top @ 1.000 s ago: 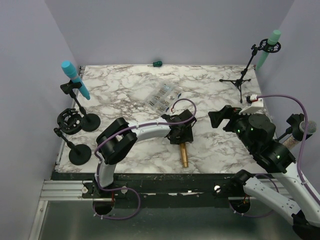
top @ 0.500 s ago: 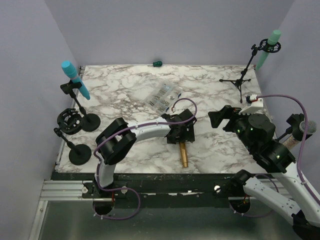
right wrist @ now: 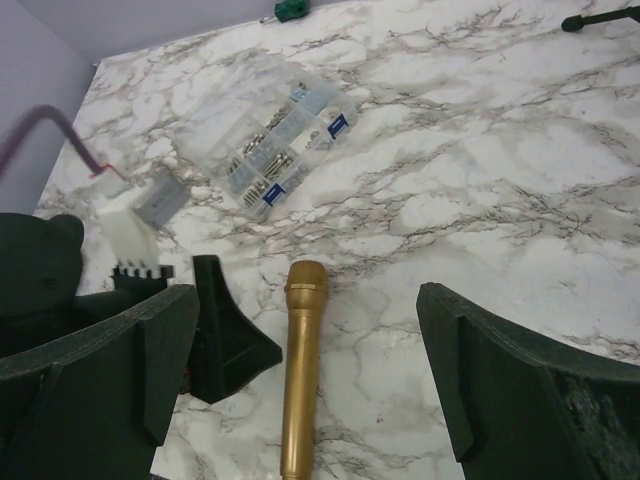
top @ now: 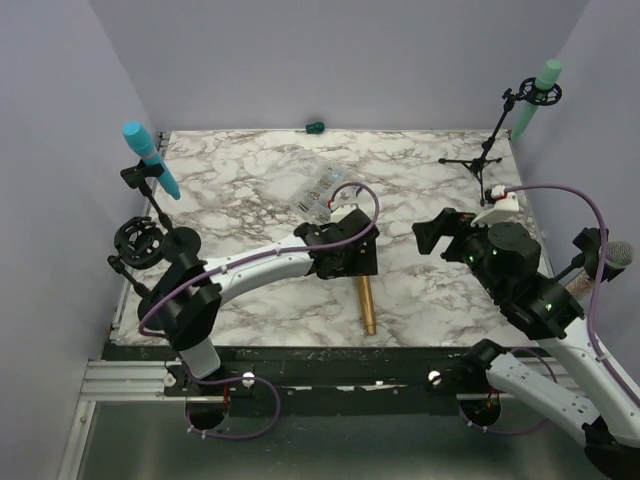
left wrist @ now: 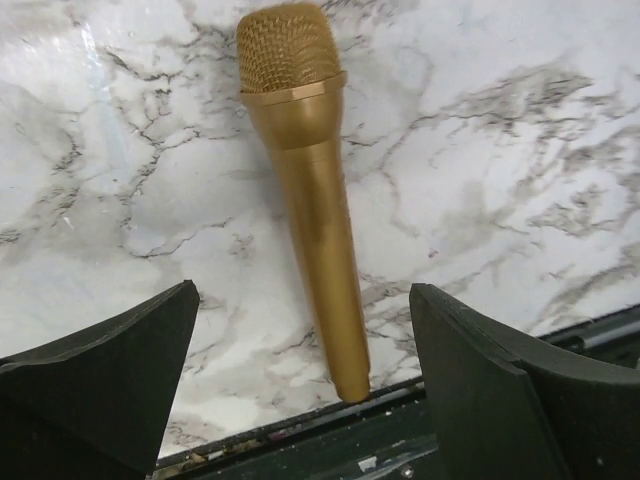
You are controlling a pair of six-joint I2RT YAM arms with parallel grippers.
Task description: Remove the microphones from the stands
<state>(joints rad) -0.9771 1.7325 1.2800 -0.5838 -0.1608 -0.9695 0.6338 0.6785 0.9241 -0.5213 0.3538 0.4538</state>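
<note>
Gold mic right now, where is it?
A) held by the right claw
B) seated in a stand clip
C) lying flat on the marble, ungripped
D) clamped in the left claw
C: the gold mic lies flat on the marble table. The left claw is open, with a clear gap between the mic and each finger.

Gold microphone (top: 367, 305): lies flat, near-centre of scene, mesh head pointing far, tail toward the near side. Black ring-mount stand (top: 140, 247): upright at near left, well apart from it.
</note>
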